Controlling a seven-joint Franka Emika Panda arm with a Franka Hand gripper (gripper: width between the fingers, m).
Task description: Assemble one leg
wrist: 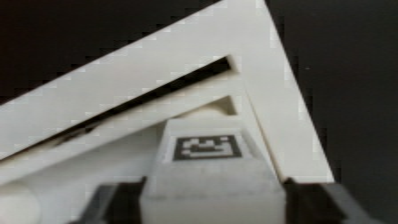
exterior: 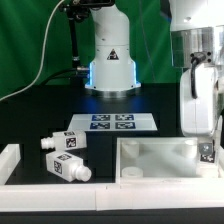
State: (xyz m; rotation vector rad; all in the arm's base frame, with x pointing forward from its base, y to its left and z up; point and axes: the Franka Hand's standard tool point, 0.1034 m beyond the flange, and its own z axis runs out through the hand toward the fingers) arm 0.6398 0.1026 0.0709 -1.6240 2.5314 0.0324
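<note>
My gripper [exterior: 203,138] hangs at the exterior view's right, over the right part of the white square tabletop [exterior: 150,147]. It is shut on one leg [exterior: 206,153], a white block with a square tag, held upright with its lower end inside the tabletop's rim. In the wrist view the leg [wrist: 208,148] sits between my dark fingers [wrist: 121,202], and a corner of the tabletop [wrist: 160,70] lies beneath it. Two more legs [exterior: 64,143] [exterior: 68,167] lie on the black table at the left, one peg pointing left, the other right.
The marker board [exterior: 111,122] lies in the middle in front of the robot base [exterior: 110,55]. A white wall [exterior: 60,189] runs along the front edge, and a white block [exterior: 8,160] stands at the far left.
</note>
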